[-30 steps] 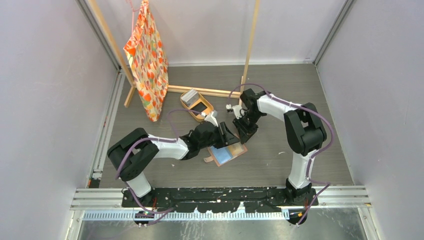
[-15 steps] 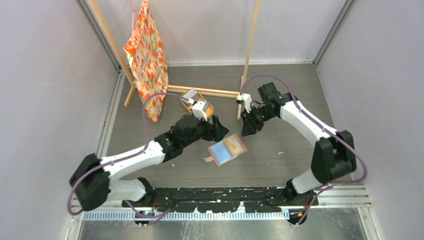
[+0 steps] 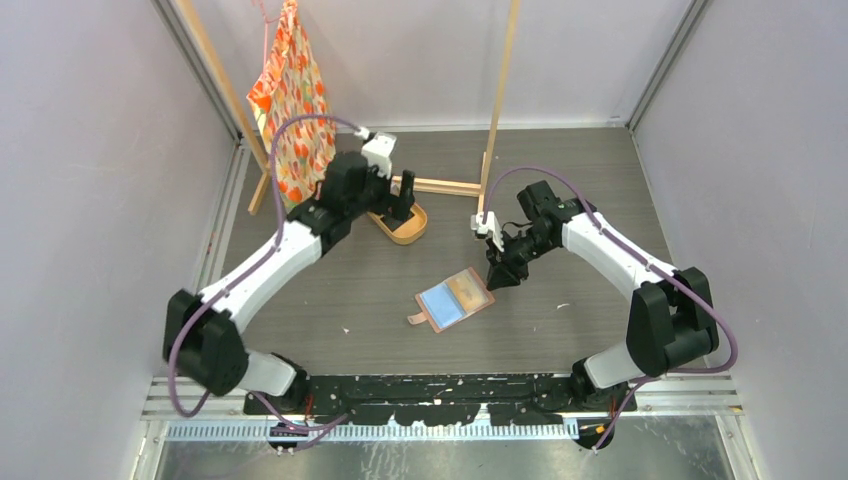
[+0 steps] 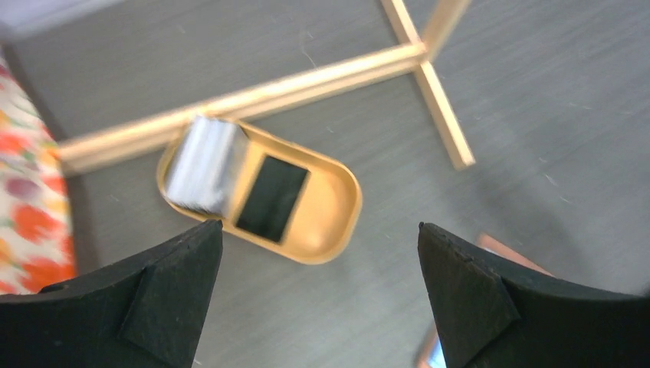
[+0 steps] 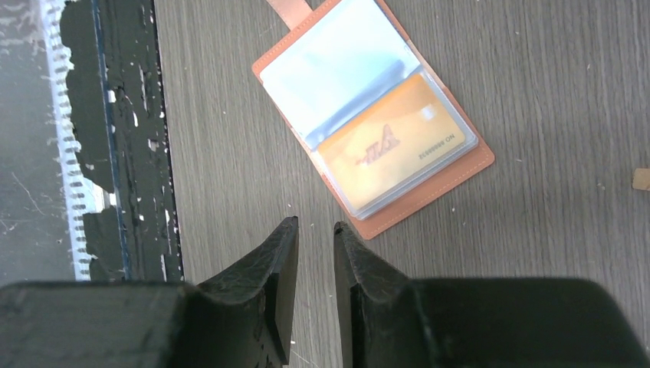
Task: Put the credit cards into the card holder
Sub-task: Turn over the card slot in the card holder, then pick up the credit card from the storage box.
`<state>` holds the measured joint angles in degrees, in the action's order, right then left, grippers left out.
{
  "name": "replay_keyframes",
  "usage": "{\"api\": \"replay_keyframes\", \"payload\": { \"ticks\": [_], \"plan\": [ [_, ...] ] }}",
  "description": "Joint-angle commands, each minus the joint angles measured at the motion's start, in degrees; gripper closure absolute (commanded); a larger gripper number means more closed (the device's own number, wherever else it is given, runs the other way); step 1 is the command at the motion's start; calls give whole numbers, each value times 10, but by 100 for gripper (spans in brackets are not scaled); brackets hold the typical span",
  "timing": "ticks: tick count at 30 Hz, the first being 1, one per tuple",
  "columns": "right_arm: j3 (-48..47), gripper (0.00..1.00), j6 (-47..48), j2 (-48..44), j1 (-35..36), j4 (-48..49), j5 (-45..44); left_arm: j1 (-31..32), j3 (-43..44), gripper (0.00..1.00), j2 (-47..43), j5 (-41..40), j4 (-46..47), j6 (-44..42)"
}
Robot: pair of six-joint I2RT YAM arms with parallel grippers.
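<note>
Both grippers hold nothing — left gripper [image 4: 316,238] gapes over the tray [image 4: 329,212], right gripper [image 5: 314,226] barely parted beside the card holder [image 5: 368,138].

The only legible print is on the tan card [image 5: 391,146] in the lower pocket of the open card holder [image 5: 337,69], upper centre of the right wrist view: a small dark line starting "NO" (its digits are too small to read).

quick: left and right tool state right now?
Left tool: wide open, holding nothing.
Right tool: barely open, a narrow gap between the fingers, holding nothing.
</note>
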<state>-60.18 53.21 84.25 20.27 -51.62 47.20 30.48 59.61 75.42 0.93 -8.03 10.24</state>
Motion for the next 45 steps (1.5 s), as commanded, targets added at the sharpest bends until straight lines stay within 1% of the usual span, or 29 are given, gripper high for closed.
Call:
{"api": "replay_keyframes", "payload": {
  "ticks": [1, 4, 5, 7, 8, 12, 15, 16, 18, 20, 22, 25, 26, 28, 31, 34, 38, 42, 45],
  "plan": [
    [-29, 71, 34, -17, -8, -30, -12, -4, 167, 0, 110, -61, -141, -170],
    [-57, 71, 63, -8, -32, -89, 6, -3, 260, 0, 201, -107, -173, -220],
    [-66, 71, 81, -5, -41, -114, 12, -4, 291, 0, 217, -109, -179, -234],
    [-76, 70, 107, -5, -58, -150, 12, -5, 352, 0, 277, -119, -216, -260],
    [-78, 70, 111, -6, -73, -159, 7, -6, 394, 0, 304, -127, -240, -271],
    [-83, 68, 104, -8, -124, -163, -7, -8, 505, 0, 393, -153, -325, -326],
    [-94, 68, 99, 8, -150, -172, -15, -9, 603, 0, 444, -152, -376, -351],
    [-100, 68, 96, 16, -154, -177, -21, -9, 616, 0, 452, -146, -387, -352],
    [-111, 68, 91, 33, -161, -188, -23, -10, 588, 1, 448, -148, -375, -355],
    [-119, 68, 97, 46, -168, -200, -19, -10, 518, 1, 421, -162, -307, -360],
    [-119, 68, 107, 54, -175, -204, -16, -10, 457, 1, 398, -164, -260, -365],
    [-120, 69, 114, 62, -181, -207, -21, -10, 403, 2, 383, -177, -214, -365],
    [-119, 69, 116, 67, -183, -207, -21, -10, 391, 4, 382, -181, -203, -366],
    [-119, 69, 119, 76, -188, -209, -24, -10, 382, 8, 387, -186, -198, -368],
    [-122, 69, 125, 88, -193, -216, -23, -10, 382, 12, 399, -201, -195, -367],
    [-124, 69, 129, 93, -194, -221, -21, -10, 372, 17, 405, -209, -173, -368],
    [-125, 69, 134, 95, -193, -225, -19, -11, 372, 27, 421, -235, -156, -371],
    [-126, 69, 135, 95, -193, -227, -17, -11, 383, 29, 434, -225, -170, -369],
    [-126, 69, 135, 97, -193, -227, -18, -12, 388, 36, 442, -220, -178, -369]
  ]
}}
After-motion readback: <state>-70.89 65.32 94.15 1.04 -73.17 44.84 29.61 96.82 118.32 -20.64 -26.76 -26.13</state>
